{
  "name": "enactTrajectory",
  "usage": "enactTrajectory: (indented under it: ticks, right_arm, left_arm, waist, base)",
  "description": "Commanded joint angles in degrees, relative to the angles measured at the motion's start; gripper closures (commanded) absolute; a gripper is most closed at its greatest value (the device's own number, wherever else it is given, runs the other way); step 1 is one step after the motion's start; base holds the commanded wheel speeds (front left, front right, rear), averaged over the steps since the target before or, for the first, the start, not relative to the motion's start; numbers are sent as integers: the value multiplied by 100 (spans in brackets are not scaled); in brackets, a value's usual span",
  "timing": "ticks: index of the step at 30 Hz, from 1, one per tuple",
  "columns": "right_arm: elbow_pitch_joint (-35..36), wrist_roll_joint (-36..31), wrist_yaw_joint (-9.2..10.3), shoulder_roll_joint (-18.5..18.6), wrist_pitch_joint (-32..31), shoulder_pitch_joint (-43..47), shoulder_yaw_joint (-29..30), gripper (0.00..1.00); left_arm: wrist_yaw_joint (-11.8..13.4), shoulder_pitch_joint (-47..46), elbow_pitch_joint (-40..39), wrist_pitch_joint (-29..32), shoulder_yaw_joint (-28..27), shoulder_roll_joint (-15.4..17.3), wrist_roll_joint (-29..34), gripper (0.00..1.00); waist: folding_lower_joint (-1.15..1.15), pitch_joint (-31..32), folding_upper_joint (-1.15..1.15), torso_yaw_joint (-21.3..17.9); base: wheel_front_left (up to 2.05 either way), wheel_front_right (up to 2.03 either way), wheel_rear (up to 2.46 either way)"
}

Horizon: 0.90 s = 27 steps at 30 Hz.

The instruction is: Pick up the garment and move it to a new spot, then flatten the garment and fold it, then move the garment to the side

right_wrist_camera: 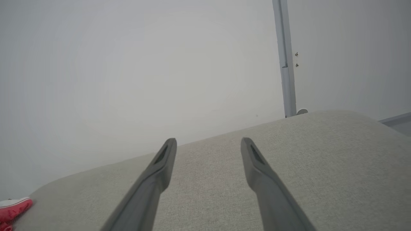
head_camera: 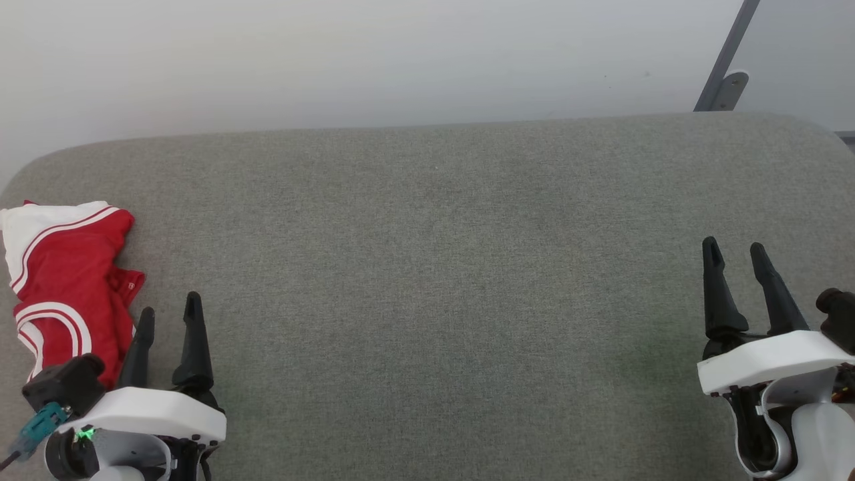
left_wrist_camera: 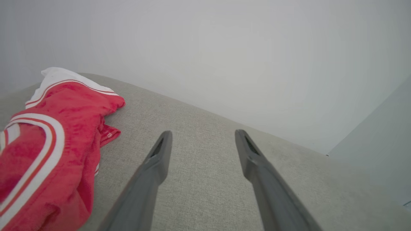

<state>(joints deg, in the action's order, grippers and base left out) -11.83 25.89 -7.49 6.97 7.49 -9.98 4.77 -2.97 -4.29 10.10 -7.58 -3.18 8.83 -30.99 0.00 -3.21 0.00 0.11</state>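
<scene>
The garment (head_camera: 63, 280) is a crumpled heap of red fabric with white panels and striped trim, lying at the far left of the grey cushioned surface (head_camera: 427, 267). The left wrist view has the garment (left_wrist_camera: 48, 147) left of my fingers, apart from them. My left gripper (head_camera: 169, 312) stands open just right of the heap, with nothing between its fingers. At the lower right my right gripper (head_camera: 735, 248) is open and empty too, far from the cloth. In the right wrist view a small corner of the garment (right_wrist_camera: 14, 207) peeks in at the lower left.
A pale wall (head_camera: 334, 60) runs behind the surface. A grey metal post (head_camera: 725, 63) with a bracket stands at the back right. The surface's rounded back left corner and its left edge lie close to the garment.
</scene>
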Motion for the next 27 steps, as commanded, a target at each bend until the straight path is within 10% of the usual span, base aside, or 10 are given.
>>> enactTrajectory:
  ticks: [1,27]
  right_arm:
    - [66,-189,0,18,73,-129,14,0]
    - [-41,-1356,0,-34,420,-62,13,0]
  left_arm:
    - [33,-34,-60,-62,28,53,194,0]
    - [-154,7,78,-410,-9,71,1344,0]
  waist:
    - [0,-7,0,1]
    - [0,-50,0,-17]
  base:
    - [0,0,0]
    - [0,0,0]
